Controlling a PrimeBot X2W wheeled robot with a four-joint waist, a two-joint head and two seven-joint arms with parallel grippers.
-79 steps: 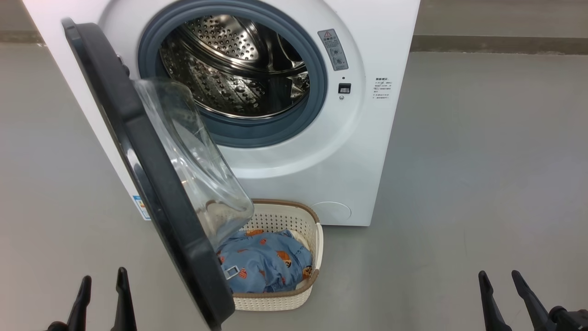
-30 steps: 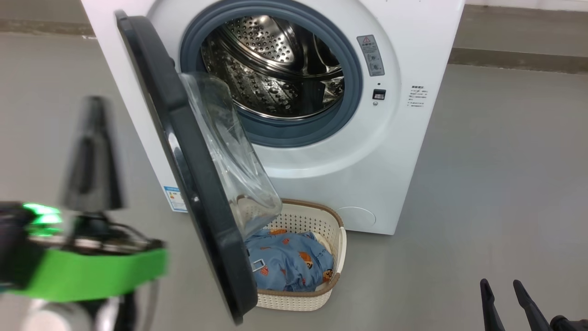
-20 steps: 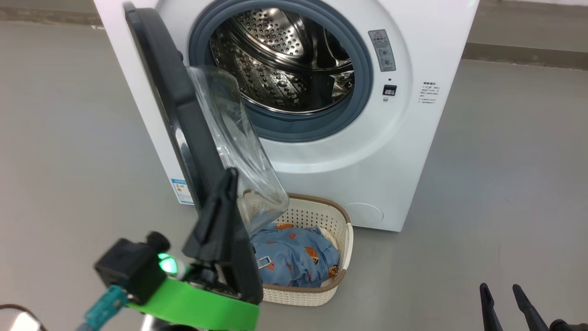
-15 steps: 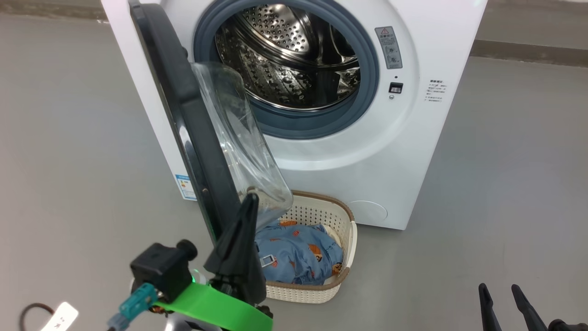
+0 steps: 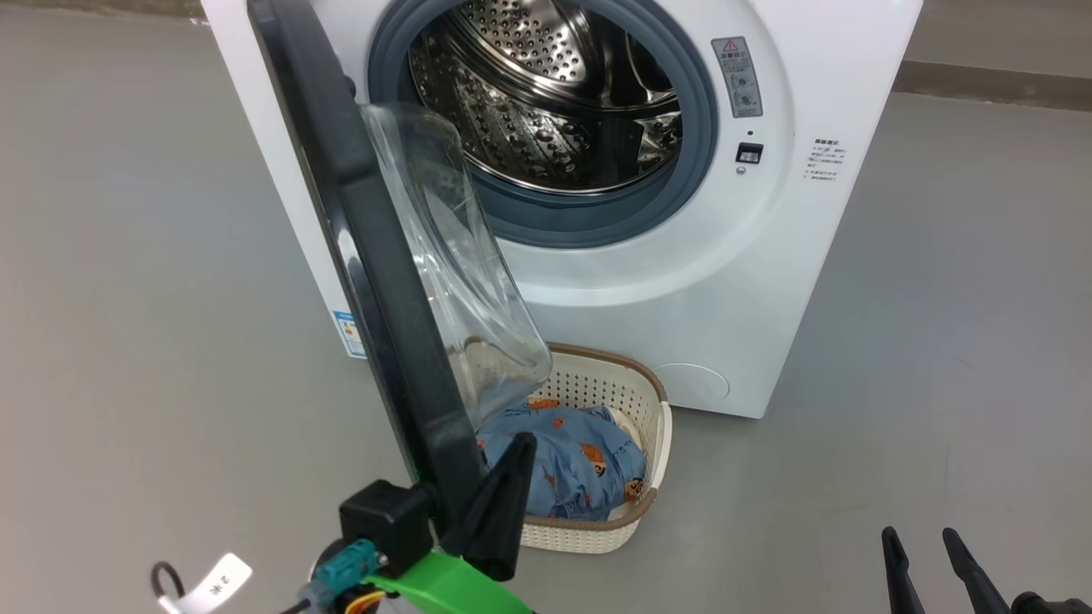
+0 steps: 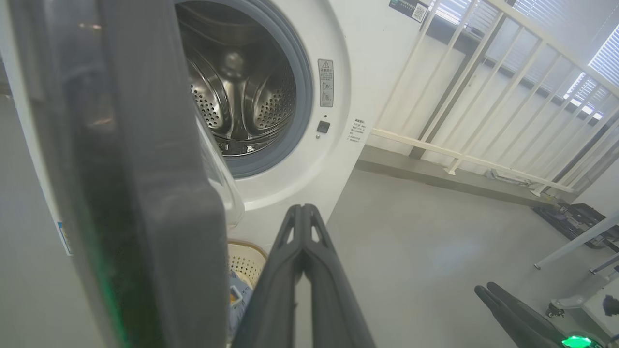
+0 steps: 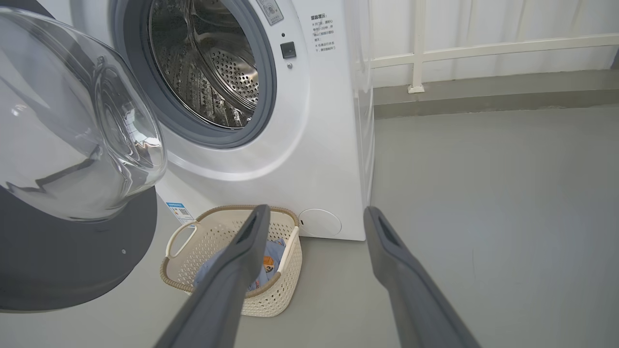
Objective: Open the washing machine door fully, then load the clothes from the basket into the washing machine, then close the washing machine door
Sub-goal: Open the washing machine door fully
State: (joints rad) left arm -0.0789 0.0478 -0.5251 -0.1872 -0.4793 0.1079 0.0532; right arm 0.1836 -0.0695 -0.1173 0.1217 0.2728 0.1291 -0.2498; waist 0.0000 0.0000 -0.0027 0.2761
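Two grippers logged. Left gripper (image 5: 517,452): fingers pressed together with nothing between them, tip aimed at 12 o'clock in the head view. It sits just beside the lower rim of the door (image 5: 367,256), on the glass side; I cannot tell if it touches. Right gripper (image 5: 919,539): fingers apart and empty, low at 5 o'clock in the head view, well apart from the work.

Open floor (image 5: 938,324) lies at 3 o'clock of the machine and at 9 o'clock of the door.

Basket (image 5: 597,533): on the floor at 3 o'clock from the left gripper's tip, near it, its left end under the door's glass dome (image 5: 452,256). Clothes (image 5: 580,452) are heaped inside.

Door: partly open and seen edge-on. Its free edge points to 6 o'clock, toward the robot, its hinge side lies at 12 o'clock, and the dome bulges toward 3 o'clock.

Washing machine (image 5: 682,281): behind the basket, with the drum (image 5: 554,102) mouth uncovered. A white railing (image 6: 459,96) stands beyond, at 2 o'clock in the left wrist view.
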